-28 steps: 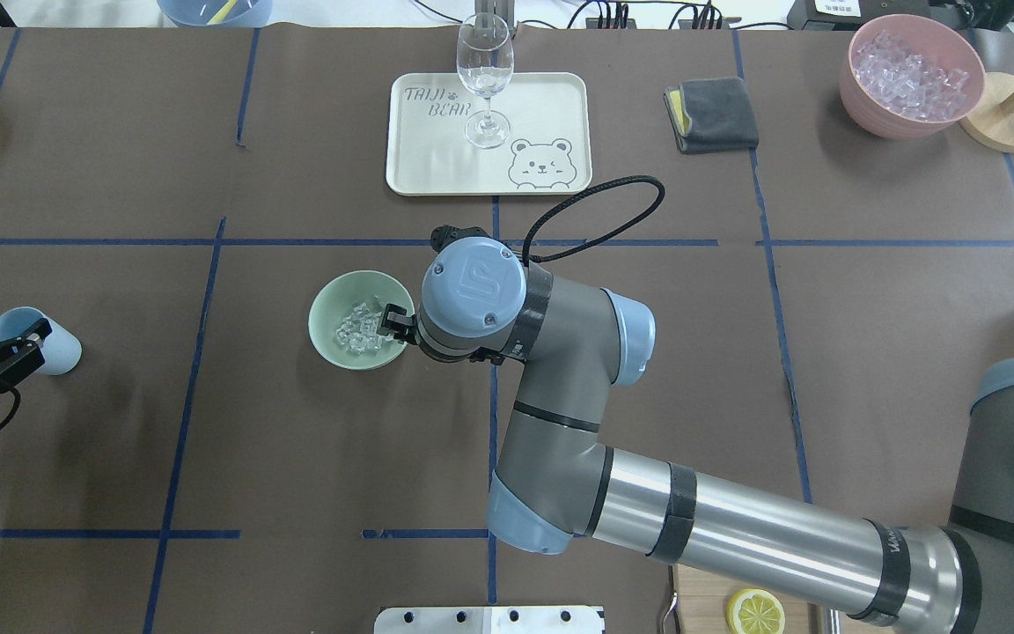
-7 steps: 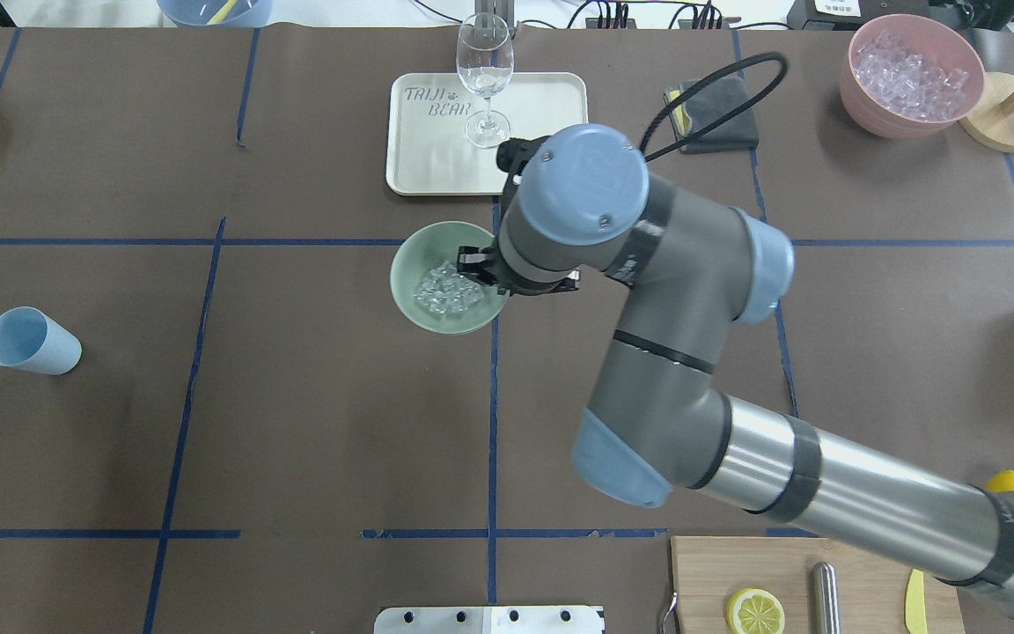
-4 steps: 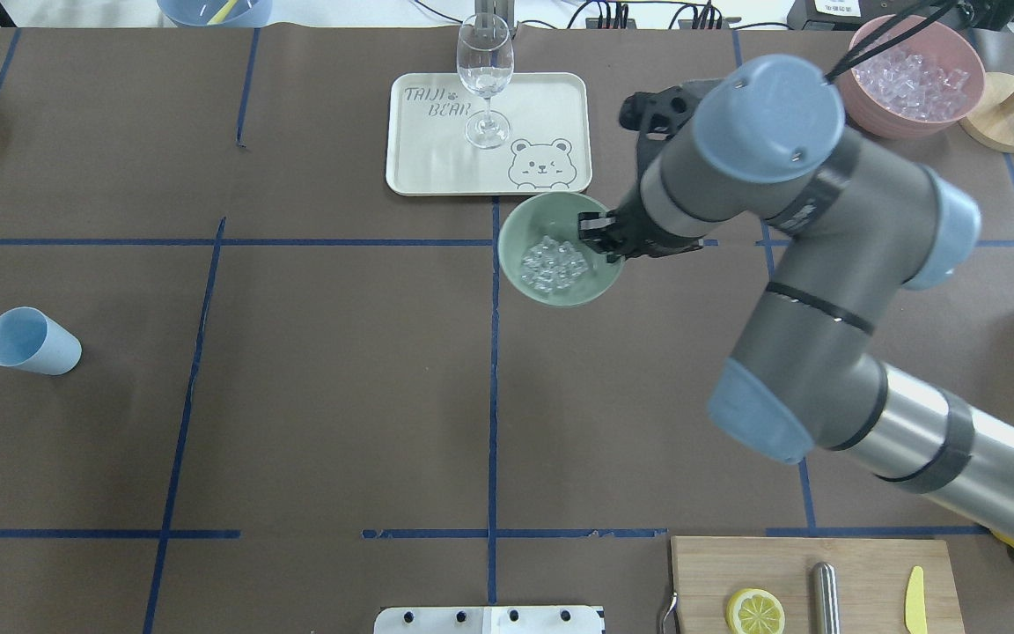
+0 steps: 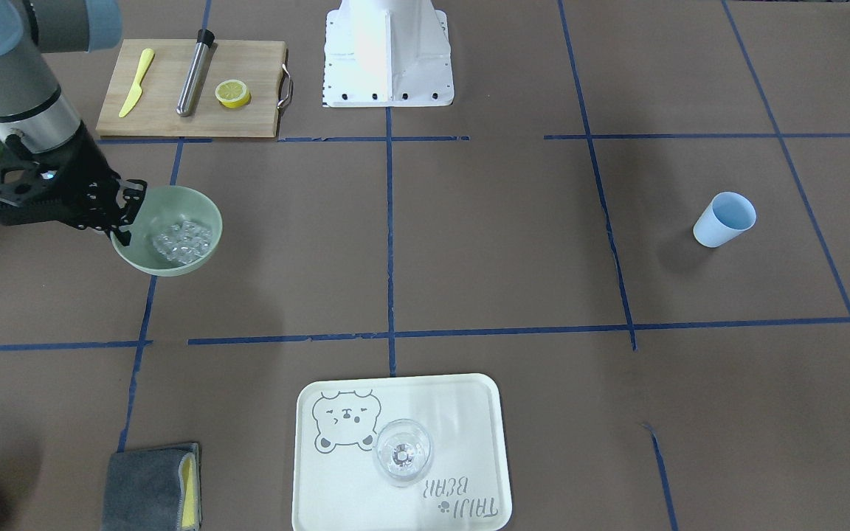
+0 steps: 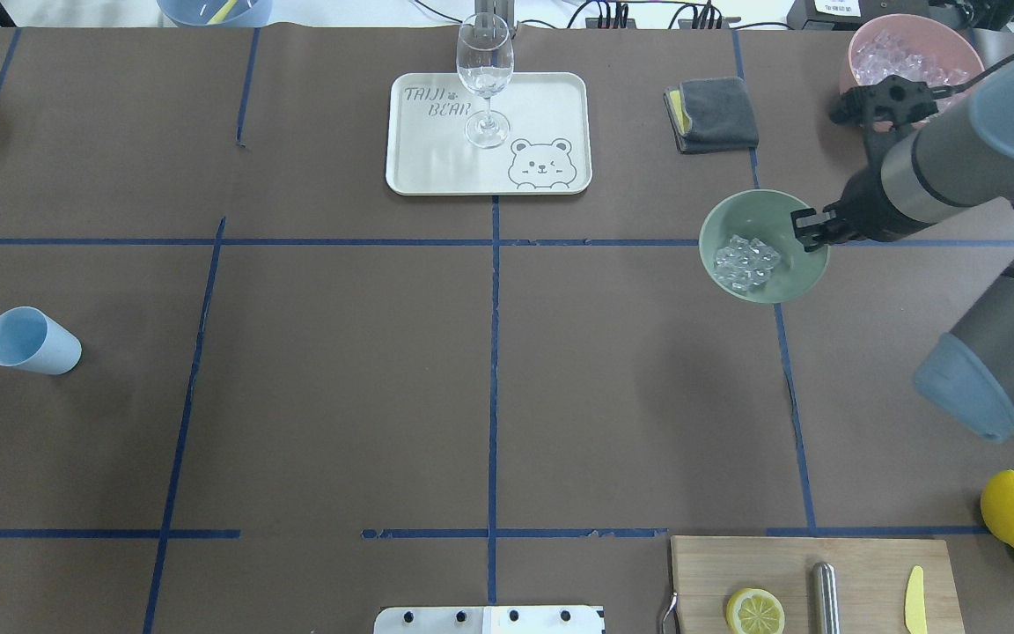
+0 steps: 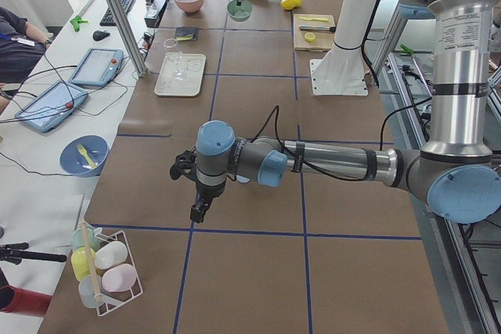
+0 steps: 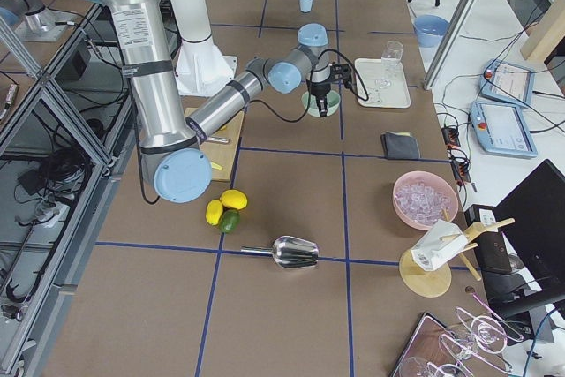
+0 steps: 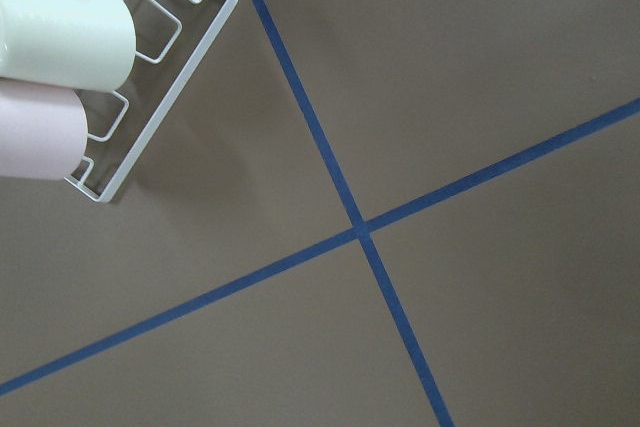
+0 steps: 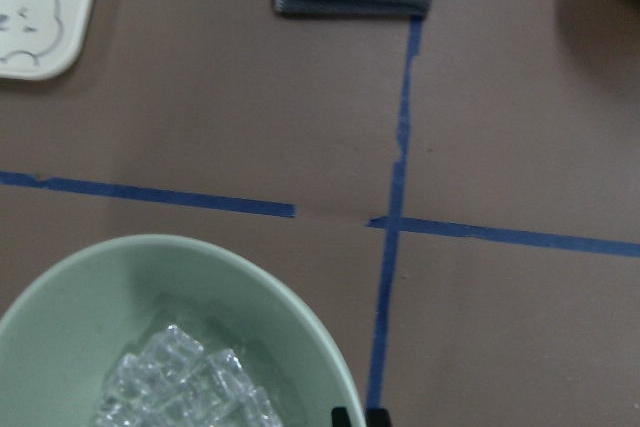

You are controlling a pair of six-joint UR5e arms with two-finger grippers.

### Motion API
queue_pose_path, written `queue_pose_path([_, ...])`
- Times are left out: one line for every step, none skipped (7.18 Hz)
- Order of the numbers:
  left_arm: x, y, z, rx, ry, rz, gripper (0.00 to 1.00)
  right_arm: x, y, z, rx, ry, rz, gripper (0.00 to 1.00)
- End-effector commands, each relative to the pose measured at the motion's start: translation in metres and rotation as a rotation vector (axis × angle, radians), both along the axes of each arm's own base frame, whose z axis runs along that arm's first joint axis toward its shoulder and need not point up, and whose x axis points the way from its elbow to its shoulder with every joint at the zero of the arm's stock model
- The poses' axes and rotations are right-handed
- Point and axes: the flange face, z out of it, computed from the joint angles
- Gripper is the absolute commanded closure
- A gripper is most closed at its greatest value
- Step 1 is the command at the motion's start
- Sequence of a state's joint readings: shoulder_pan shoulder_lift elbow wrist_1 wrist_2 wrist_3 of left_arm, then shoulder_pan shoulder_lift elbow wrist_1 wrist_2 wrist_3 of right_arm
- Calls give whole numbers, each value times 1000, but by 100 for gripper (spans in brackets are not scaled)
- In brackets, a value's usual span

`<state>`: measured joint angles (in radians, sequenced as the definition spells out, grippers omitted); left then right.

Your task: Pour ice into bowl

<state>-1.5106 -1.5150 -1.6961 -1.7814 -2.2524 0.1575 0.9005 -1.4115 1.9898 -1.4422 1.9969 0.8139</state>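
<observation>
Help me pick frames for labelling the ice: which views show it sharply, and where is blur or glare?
Overhead: sharp, ice distinct in the bowl. Right wrist: soft, bowl cropped at the bottom edge. Front-facing: ice clear, white robot base washed out. Side views: bowl too small.

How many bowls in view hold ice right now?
2. The sage-green bowl, gripped at its rim by the right gripper over the table's right half, holds a small pile of ice. The pink bowl at the far right corner holds more. No other bowl shows ice.
</observation>
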Motion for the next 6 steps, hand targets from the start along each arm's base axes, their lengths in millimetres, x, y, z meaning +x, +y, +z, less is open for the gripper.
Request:
queue_pose_path([-2, 1, 3, -13, 19, 1, 0, 35, 23, 98, -64, 48, 10, 100])
queue_pose_path([-2, 0, 3, -12, 21, 0, 0, 47, 28, 116, -125, 33, -5, 100])
queue_pose_path([-1, 0, 3, -12, 21, 0, 0, 56, 37, 153, -200, 52, -19, 100])
queue_pose_path([-2, 0, 3, -12, 19, -2, 0, 63, 40, 167, -226, 65, -10, 100])
queue_pose_path([-2, 0, 2, -11, 19, -2, 0, 63, 40, 200, -274, 103, -10, 100])
queue_pose_path([-2, 0, 2, -11, 19, -2, 0, 61, 36, 202, -271, 107, -13, 100])
